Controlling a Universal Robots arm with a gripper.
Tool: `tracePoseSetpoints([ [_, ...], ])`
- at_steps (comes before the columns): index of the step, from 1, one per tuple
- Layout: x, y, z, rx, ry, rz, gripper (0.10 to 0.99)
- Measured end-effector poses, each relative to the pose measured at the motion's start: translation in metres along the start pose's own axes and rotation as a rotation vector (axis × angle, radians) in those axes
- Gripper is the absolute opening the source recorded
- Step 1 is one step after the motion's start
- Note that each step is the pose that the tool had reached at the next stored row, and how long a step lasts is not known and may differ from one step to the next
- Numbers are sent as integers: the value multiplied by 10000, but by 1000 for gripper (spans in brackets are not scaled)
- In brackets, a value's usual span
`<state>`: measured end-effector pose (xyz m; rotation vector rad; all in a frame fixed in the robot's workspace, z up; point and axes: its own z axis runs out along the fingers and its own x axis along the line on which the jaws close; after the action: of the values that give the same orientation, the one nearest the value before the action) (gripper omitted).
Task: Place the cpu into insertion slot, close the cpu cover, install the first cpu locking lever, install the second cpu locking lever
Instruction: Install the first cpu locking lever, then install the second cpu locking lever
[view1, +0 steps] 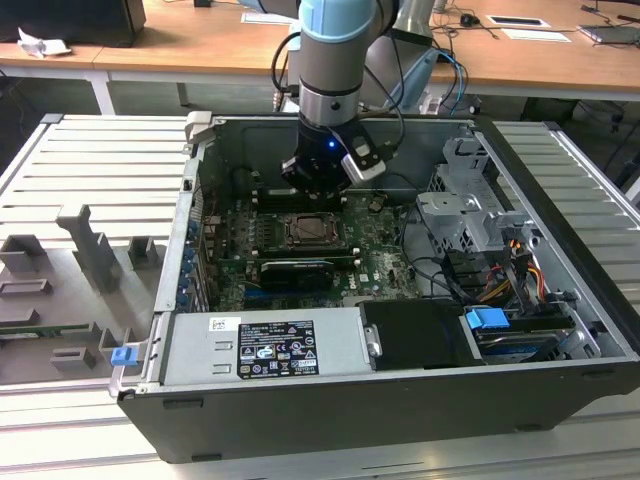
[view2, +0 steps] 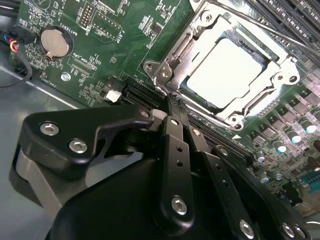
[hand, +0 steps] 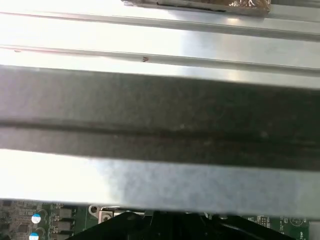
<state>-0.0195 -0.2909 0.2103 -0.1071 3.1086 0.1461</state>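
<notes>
At centre of the exterior view we see the arm reaching down into the open PC case (view1: 560, 300), its pincer (view1: 318, 182) hanging just above the motherboard (view1: 380, 262), near the far edge of the insertion slot (view1: 312, 229). In the second wrist view, the cpu (view2: 227, 70) sits in the slot at upper right of frame, pale face up, w/ the cpu cover (view2: 257, 100) lying flat around it as a silvery frame. We read the pincer's black fingers (view2: 175, 135) as pressed together, closed on nothing, tips just beside the socket's corner. A round coin battery (view2: 53, 42) sits at upper left of that frame. In the exterior view, the case rests on a ribbed grey bench (view1: 60, 170), and a grey power supply (view1: 265, 345) w/ a label fills lower centre.
</notes>
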Motion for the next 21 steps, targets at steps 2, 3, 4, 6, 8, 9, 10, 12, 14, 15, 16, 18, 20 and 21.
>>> tracePoseSetpoints([
  [2, 1, -15, -2, 1, 0, 1, 106],
  [3, 1, -22, -3, 2, 1, 1, 106],
  [4, 2, -28, -3, 1, 0, 2, 106],
  [6, 3, -38, -4, 2, 1, 1, 106],
  [8, 4, -55, -6, 2, 0, 1, 106],
  [9, 4, -61, -6, 1, 0, 2, 106],
  [10, 4, -64, -6, 2, 0, 1, 106],
  [12, 5, -72, -7, 2, 0, 2, 106],
  [14, 7, -97, -10, 2, 0, 2, 106],
  [15, 9, -128, -13, 2, 1, 1, 106],
  [16, 10, -146, -14, 1, 0, 2, 106],
  [18, 12, -171, -17, 1, 0, 2, 106],
  [20, 15, -215, -21, 2, 1, 1, 106],
  [21, 16, -229, -22, 2, 0, 1, 106],
])
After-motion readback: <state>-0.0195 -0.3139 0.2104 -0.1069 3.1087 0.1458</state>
